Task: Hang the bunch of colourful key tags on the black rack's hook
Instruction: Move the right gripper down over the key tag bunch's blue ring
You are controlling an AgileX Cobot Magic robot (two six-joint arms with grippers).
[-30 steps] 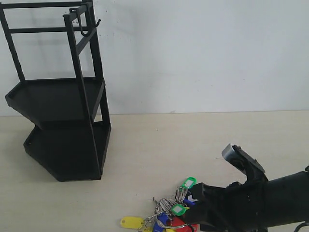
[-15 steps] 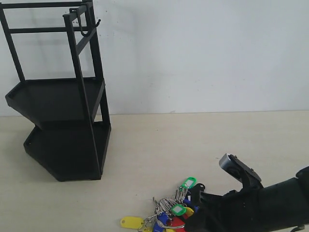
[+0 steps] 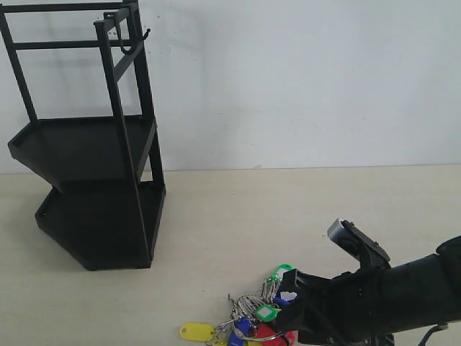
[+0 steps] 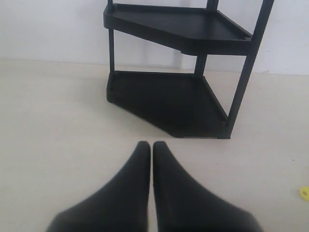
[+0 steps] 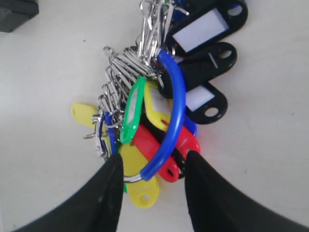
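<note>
Over the last half second my right arm has come back up a shade from its dip, and its wrist camera rides higher. The tags and the rack have not shifted.

At ten o'clock in the exterior view stands the tall black metal two-tier rack [image 3: 86,216]. Its thin black J-shaped hook [image 3: 132,50] juts off the top bar near eleven o'clock, tip upturned so a ring dropped over it should stay put. My left gripper [image 4: 148,145] faces the rack's lower tray with its fingers pressed together on nothing. I judge it parked there to keep out of the way.

At six o'clock, flat on the pale tabletop [image 3: 238,216] and well apart from the rack, lies the colourful bunch of plastic key tags [image 3: 252,321]. From four o'clock the right gripper [image 5: 153,162] reaches in low. Its fingers are spread to either side of the large blue-sleeved metal ring [image 5: 173,106], not yet pinching it. Taking the ring rather than a tag makes sense to me, since the ring is what must go over the hook and the tags can dangle beneath. I read closing as the next step.
</note>
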